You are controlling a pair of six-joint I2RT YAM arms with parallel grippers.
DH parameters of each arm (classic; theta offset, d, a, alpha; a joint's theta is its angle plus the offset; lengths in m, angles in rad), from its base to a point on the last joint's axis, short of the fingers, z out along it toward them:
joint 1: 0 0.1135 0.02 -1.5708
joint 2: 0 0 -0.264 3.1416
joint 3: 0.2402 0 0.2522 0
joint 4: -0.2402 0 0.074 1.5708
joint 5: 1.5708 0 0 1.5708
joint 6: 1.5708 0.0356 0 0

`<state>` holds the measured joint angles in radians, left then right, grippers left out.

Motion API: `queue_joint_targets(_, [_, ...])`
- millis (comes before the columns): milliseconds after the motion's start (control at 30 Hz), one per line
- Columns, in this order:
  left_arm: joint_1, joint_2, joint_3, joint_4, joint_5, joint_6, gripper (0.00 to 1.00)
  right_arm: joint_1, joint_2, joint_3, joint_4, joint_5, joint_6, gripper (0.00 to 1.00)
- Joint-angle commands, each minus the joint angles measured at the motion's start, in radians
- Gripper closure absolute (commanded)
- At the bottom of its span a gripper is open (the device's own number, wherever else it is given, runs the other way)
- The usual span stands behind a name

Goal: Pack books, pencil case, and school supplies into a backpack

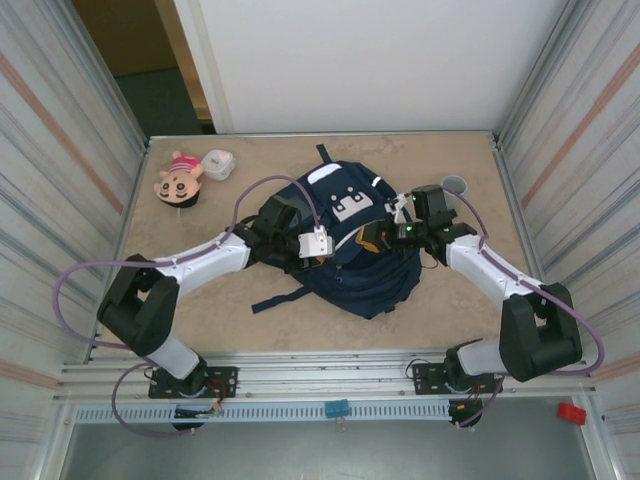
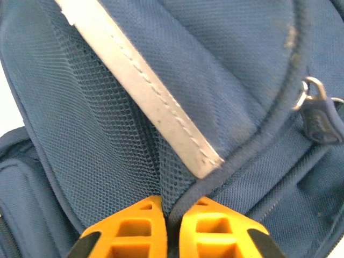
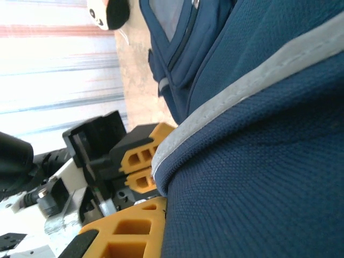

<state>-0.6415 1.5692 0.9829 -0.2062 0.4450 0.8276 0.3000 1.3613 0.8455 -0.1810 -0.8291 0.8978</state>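
Where the two orange fingers (image 2: pixel 134 231) of the left jaws meet at the bottom edge of the left wrist view, they are pressed together on a pinch of the backpack (image 2: pixel 226 64), and its blue mesh puckers into the line between them. A grey stripe (image 2: pixel 156 102) slants down from the upper left to just above that pinch. A zip pull (image 2: pixel 317 113) hangs at the right edge, apart from the fingers.

The right jaws are closed too. In the right wrist view one orange finger (image 3: pixel 123 236) sits at the bottom with a fold of blue cloth against it, hiding its partner, so I judge them clamped on the bag's cloth. The left fingers show at middle left of that view, near the right ones.

From above, the backpack lies in the centre of the counter (image 1: pixel 230 320), with its long axis running from the top of the frame down toward the lower right. The left arm (image 1: pixel 215 258) reaches it from the left and the right arm (image 1: pixel 480 265) from the right. Both jaws meet on the middle of the bag, so neither arm is nearer. Pulling the two pinches apart, across the long axis, looks like the way to spread an opening, though I cannot tell whether a zip is undone. A doll head (image 1: pixel 180 180) lies at upper left, well apart from the bag.
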Motion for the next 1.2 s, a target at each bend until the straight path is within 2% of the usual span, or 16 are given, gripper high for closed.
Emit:
queue_joint_targets(0, [-0.004, -0.099, -0.046, -0.023, 0.053, -0.085, 1.0, -0.038, 0.021, 0.052, -0.003, -0.06, -0.056, 0.95])
queue_joint_targets(133, [-0.03, -0.193, -0.121, 0.001, 0.045, -0.229, 1.0, -0.053, 0.078, 0.099, -0.002, -0.064, -0.083, 0.95])
queue_joint_targets(200, [-0.044, -0.218, -0.153, 0.022, 0.027, -0.306, 1.0, -0.055, 0.106, 0.122, 0.003, -0.064, -0.093, 0.91])
queue_joint_targets(300, [-0.073, -0.218, -0.165, 0.047, -0.042, -0.416, 1.0, -0.058, 0.132, 0.164, -0.014, -0.068, -0.119, 0.79])
queue_joint_targets(367, [-0.084, -0.194, -0.148, 0.046, -0.063, -0.499, 1.0, -0.067, 0.129, 0.2, -0.076, -0.049, -0.16, 0.65])
queue_joint_targets(400, [-0.087, -0.18, -0.138, 0.044, -0.067, -0.546, 1.0, -0.069, 0.117, 0.221, -0.127, -0.025, -0.19, 0.58])
queue_joint_targets(467, [-0.087, -0.155, -0.129, 0.058, -0.067, -0.625, 1.0, -0.072, 0.077, 0.252, -0.229, 0.034, -0.245, 0.52])
queue_joint_targets(533, [-0.087, -0.141, -0.131, 0.081, -0.05, -0.673, 1.0, -0.072, 0.022, 0.267, -0.324, 0.104, -0.285, 0.5])
queue_joint_targets(667, [-0.087, -0.143, -0.15, 0.125, -0.025, -0.712, 1.0, -0.039, -0.121, 0.263, -0.507, 0.322, -0.315, 0.49])
queue_joint_targets(767, [-0.086, -0.14, -0.137, 0.11, -0.018, -0.711, 1.0, 0.064, -0.224, 0.262, -0.62, 0.525, -0.3, 0.49])
queue_joint_targets(933, [-0.081, -0.129, -0.117, 0.106, 0.017, -0.735, 1.0, 0.34, -0.336, 0.237, -0.65, 0.804, -0.164, 0.52])
queue_joint_targets(1067, [-0.081, -0.112, -0.098, 0.112, 0.066, -0.774, 1.0, 0.554, -0.334, 0.223, -0.615, 1.031, -0.094, 0.52])
queue_joint_targets(1167, [-0.081, -0.098, -0.081, 0.112, 0.1, -0.806, 1.0, 0.671, -0.273, 0.245, -0.6, 1.143, -0.098, 0.52])
